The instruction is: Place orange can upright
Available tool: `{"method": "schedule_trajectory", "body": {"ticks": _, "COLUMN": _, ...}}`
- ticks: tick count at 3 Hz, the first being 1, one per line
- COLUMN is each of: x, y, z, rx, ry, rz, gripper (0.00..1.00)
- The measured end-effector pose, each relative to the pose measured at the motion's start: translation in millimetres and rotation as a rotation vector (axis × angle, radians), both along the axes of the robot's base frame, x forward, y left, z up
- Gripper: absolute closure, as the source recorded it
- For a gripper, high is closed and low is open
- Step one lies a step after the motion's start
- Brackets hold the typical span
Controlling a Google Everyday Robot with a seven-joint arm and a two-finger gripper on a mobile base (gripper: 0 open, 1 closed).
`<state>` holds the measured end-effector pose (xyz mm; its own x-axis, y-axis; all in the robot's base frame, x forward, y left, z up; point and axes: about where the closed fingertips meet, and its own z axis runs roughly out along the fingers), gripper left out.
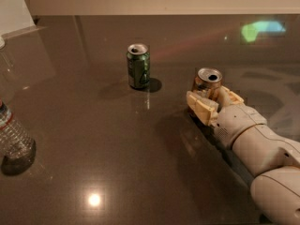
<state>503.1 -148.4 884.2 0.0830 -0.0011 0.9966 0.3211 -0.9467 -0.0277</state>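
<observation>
On glossy dark tabletop (93, 149) — gripper (212, 98) around upright coppery orange can (208, 78).

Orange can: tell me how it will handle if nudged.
The orange can stands upright in the hand, right of the green can. Its top looks opened: probably light, easily tipped. Round body: likely rolls if felled. Glossy table: may slide.
</observation>
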Motion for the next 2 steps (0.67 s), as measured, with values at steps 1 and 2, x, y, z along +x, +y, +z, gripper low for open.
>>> {"method": "schedule_trajectory", "body": {"ticks": 1, "x": 0.4, "y": 1.2, "z": 0.1, "rx": 0.0, "ry": 0.0, "rz": 0.002, "gripper": 0.0}}
{"method": "schedule_trajectory", "body": {"ticks": 2, "x": 0.4, "y": 1.2, "z": 0.1, "rx": 0.0, "ry": 0.0, "rz": 0.002, "gripper": 0.0}}
